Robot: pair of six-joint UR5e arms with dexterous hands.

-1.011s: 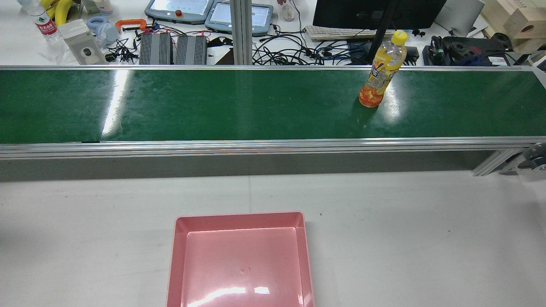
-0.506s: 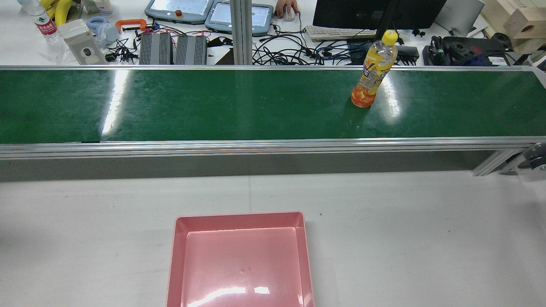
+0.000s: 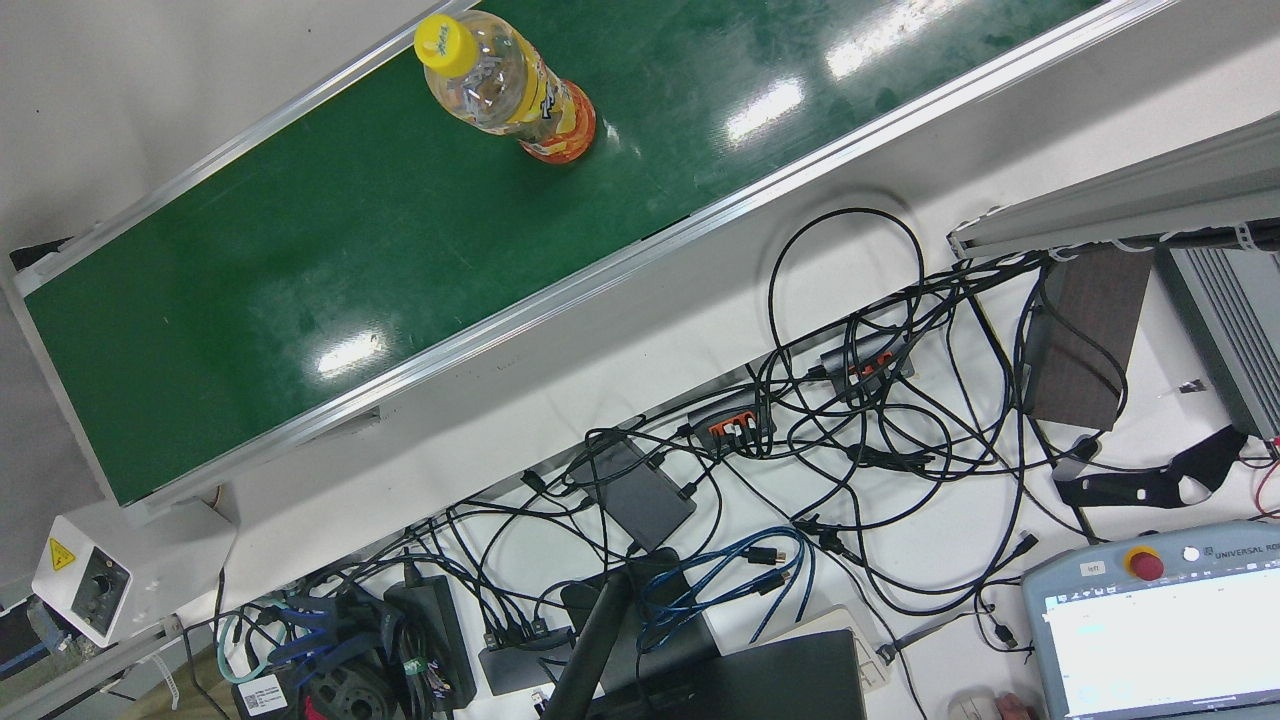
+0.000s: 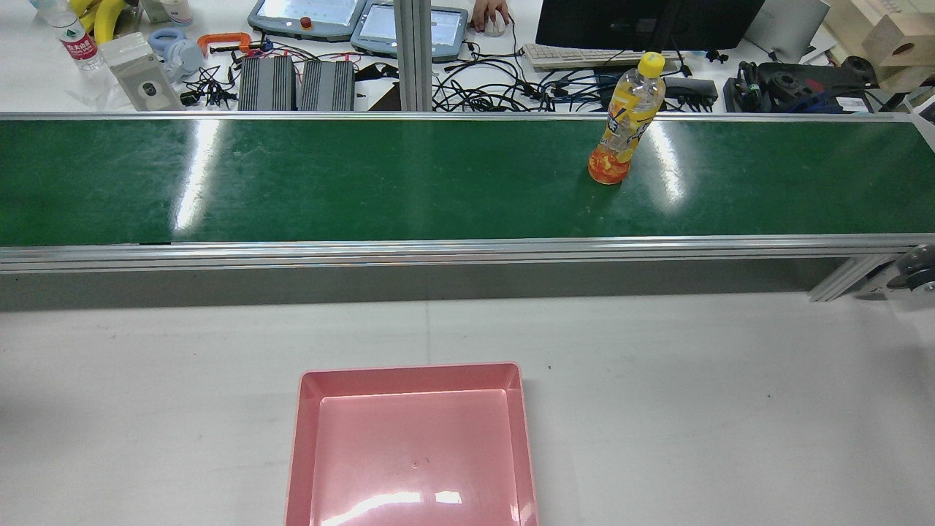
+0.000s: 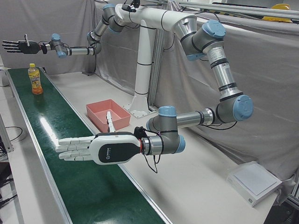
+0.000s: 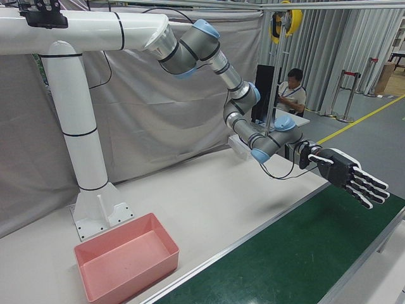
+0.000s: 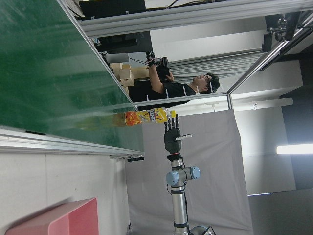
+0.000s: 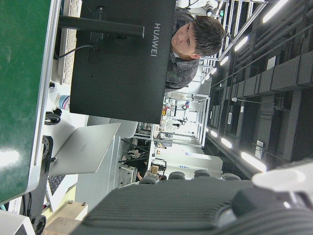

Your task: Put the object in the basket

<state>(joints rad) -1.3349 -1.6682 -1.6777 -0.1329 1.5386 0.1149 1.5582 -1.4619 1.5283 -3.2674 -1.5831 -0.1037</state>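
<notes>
A clear bottle with orange drink and a yellow cap (image 4: pixel 621 124) stands upright on the green conveyor belt (image 4: pixel 365 183), right of centre in the rear view. It also shows in the front view (image 3: pixel 515 90), the left-front view (image 5: pixel 34 79) and the left hand view (image 7: pixel 146 116). The pink basket (image 4: pixel 413 374) sits empty on the white table; it also shows in the left-front view (image 5: pixel 100 116) and the right-front view (image 6: pixel 126 272). My left hand (image 5: pixel 77 148) is open and flat above the belt, far from the bottle. My right hand (image 6: pixel 348 176) is open, held high past the bottle; it also shows in the left-front view (image 5: pixel 16 45).
Beyond the belt is a desk with cables (image 4: pixel 511 91), teach pendants (image 4: pixel 307 16), a monitor (image 4: pixel 643 22) and a seated person (image 6: pixel 292 88). The arms' white pedestal (image 5: pixel 142 84) stands behind the basket. An aluminium rail (image 4: pixel 438 252) edges the belt.
The bottle has moved left along the belt in the rear view. The basket has not moved.
</notes>
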